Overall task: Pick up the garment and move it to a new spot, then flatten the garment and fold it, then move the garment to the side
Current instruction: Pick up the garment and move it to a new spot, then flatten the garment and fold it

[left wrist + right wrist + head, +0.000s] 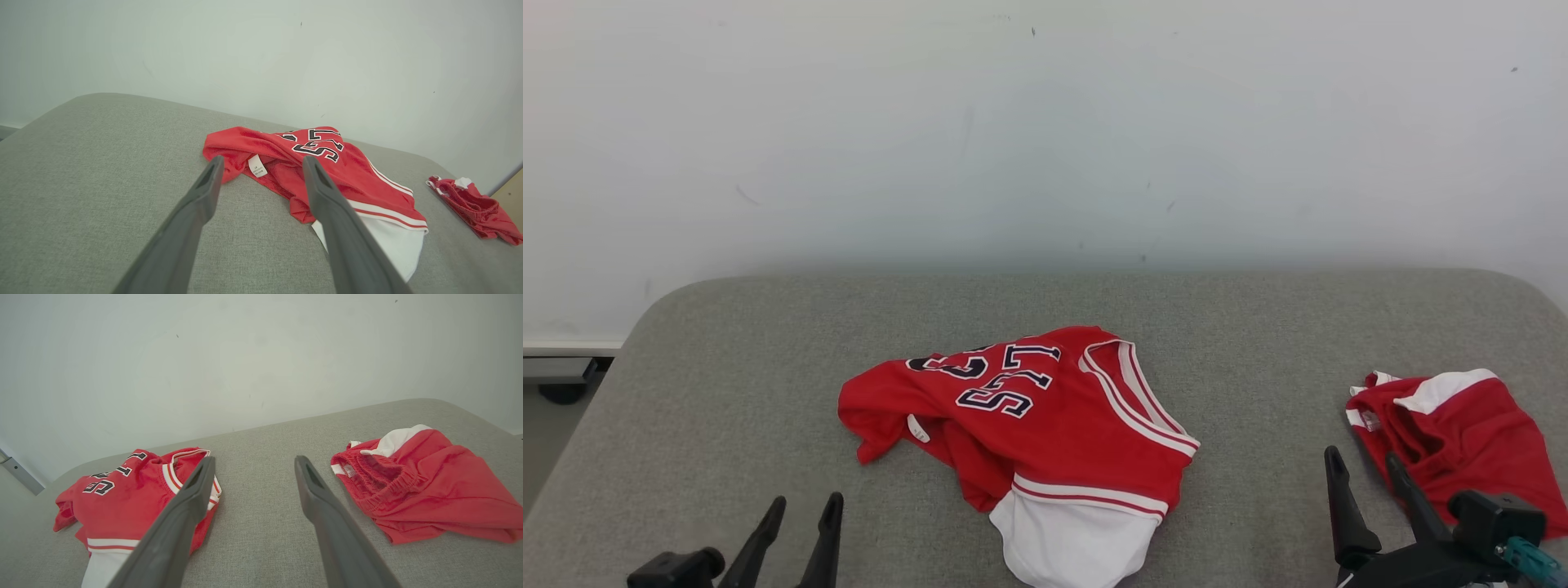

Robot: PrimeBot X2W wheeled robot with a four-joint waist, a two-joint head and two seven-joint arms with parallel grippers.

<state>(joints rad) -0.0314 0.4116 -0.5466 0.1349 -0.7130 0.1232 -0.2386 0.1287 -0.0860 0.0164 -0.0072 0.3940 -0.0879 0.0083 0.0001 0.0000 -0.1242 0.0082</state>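
Left gripper (pixel 805 505): low at the near left, fingers parted, nothing between them, clear of the cloth.
Garment (pixel 1045 416): red jersey with white trim and dark numerals, crumpled mid-surface between the two grippers, white panel toward the near edge.
Right gripper (pixel 1364 459): near right, fingers spread, empty, just beside the shorts.
Red shorts (pixel 1462 433): bunched at the right, well apart from the jersey.
Grey padded surface (pixel 727 367): under everything, against a pale wall (pixel 1045 122).

Crumpled red jersey (pixel 1078 425), white trim, dark lettering, at the middle of the grey cushion (pixel 727 367)
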